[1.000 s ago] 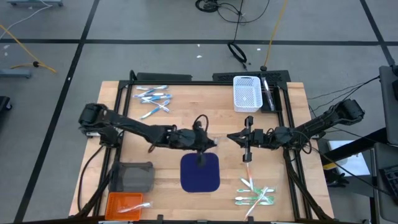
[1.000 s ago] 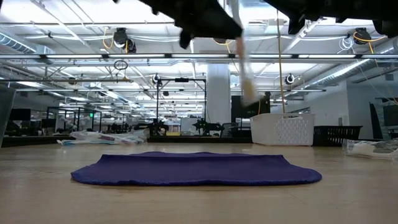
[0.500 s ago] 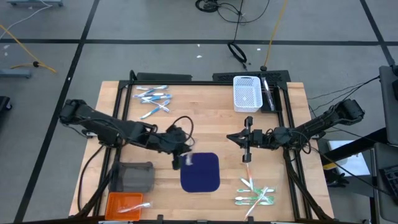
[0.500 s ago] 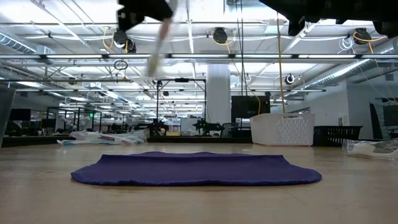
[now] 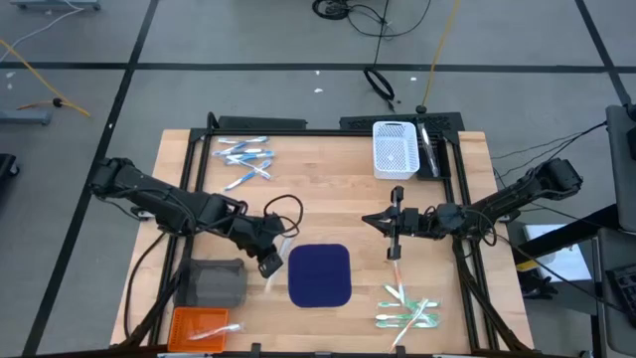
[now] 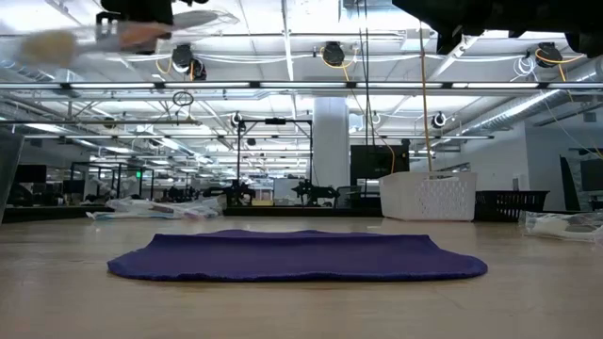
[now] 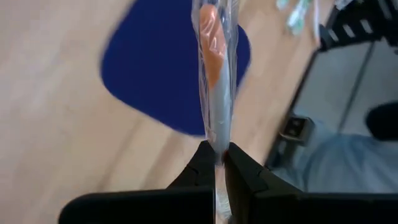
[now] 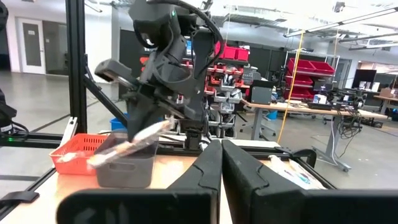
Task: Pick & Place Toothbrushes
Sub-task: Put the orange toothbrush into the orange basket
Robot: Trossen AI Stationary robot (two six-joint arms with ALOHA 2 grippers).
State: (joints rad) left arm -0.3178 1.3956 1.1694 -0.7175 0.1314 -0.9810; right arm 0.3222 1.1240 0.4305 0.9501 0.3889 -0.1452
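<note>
A pale wooden table (image 5: 328, 189) carries a rounded navy mat (image 5: 319, 274). Just left of the mat, above the wood, the left gripper (image 5: 270, 265) is clamped tight on a clear-wrapped orange-and-white toothbrush (image 7: 215, 74), whose long axis extends straight out from the fingers. The right gripper (image 5: 394, 221) hovers right of centre, closed and empty.

low view: held toothbrush (image 6: 113, 36) motion-blurred | left wrist view: its lower end showing in its wrap below the fingertips
</note>
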